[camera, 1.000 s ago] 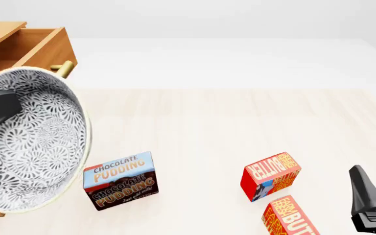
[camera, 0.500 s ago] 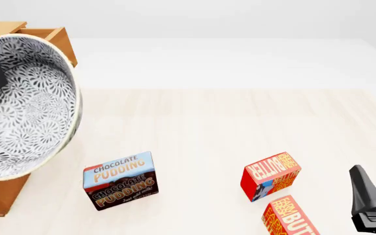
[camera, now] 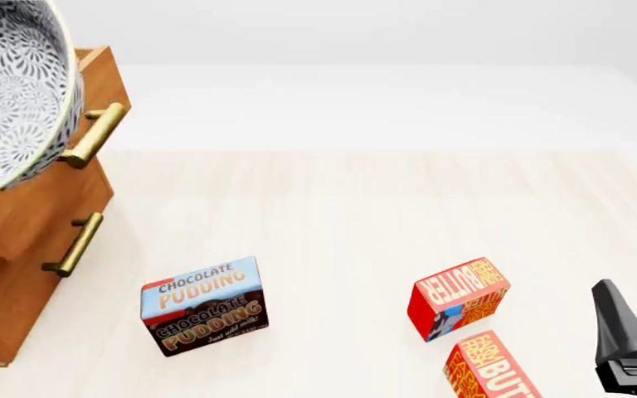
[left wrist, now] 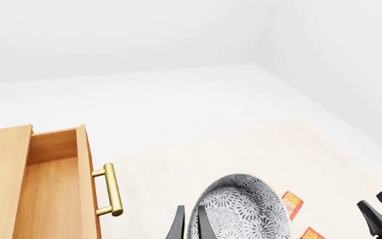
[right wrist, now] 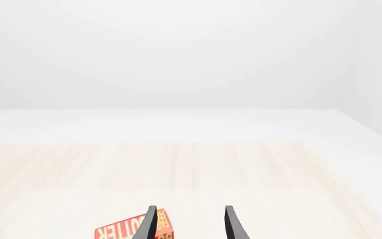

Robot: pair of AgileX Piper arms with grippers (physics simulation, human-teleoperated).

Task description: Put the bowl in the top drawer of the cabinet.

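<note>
Grey-patterned inside, the bowl (camera: 9, 91) is held tilted in front of the cabinet's (camera: 14, 249) open top drawer (left wrist: 55, 189), its rim clamped by the left gripper (left wrist: 189, 226). Well away, the right gripper's (right wrist: 189, 224) fingers are parted, empty.

You are looking at a right claw (right wrist: 187, 224) showing as two slim, dark grey, tapering blades with pale edges. From the front it is appearing as a matte charcoal wedge on a ribbed black base. Your left claw (left wrist: 187, 224) is showing matching thin, dark, pointed fingers (left wrist: 177, 226).
</note>
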